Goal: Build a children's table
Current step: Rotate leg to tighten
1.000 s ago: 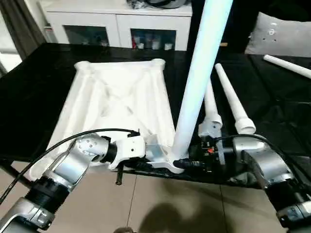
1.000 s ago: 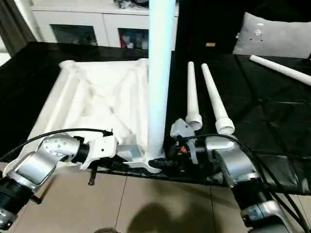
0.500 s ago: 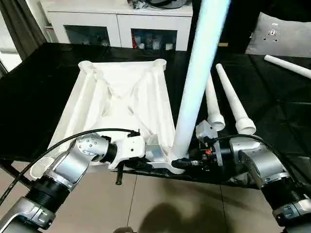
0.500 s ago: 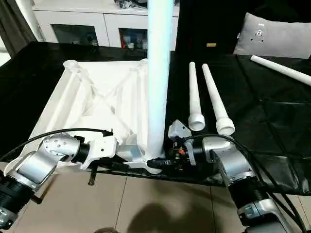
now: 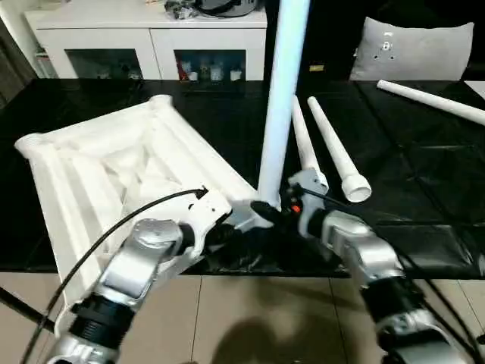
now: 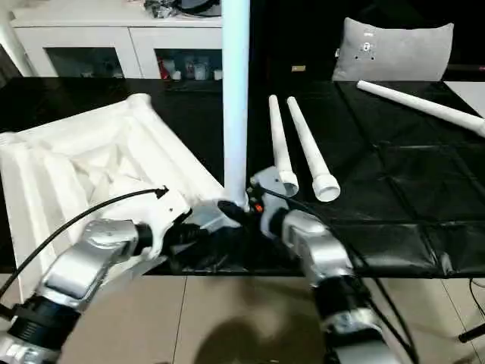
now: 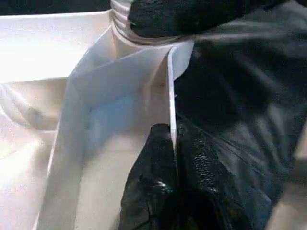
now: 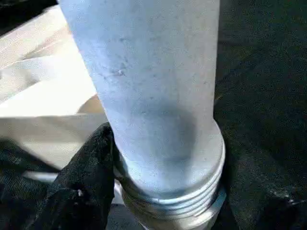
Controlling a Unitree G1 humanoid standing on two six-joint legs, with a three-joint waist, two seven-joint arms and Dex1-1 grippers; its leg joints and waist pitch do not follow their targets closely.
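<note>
on the black table, one tabletop (image 5: 98, 163) edge pinched by left fingers (image 7: 153, 158), right fingers (image 8: 91, 167) gripping one upright leg (image 5: 279, 98), three loose legs (image 5: 333, 148)

A black surface (image 5: 424, 182) spans the frame. At left, the white tabletop (image 5: 98, 167) lies on it upside down, overhanging the near edge. Two loose legs (image 5: 333, 148) lie side by side at centre, a third leg (image 5: 432, 102) at upper right.

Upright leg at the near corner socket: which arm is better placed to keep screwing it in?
Right. The right gripper clasps the upright leg at its threaded base, while the left gripper pinches the tabletop rim.
</note>
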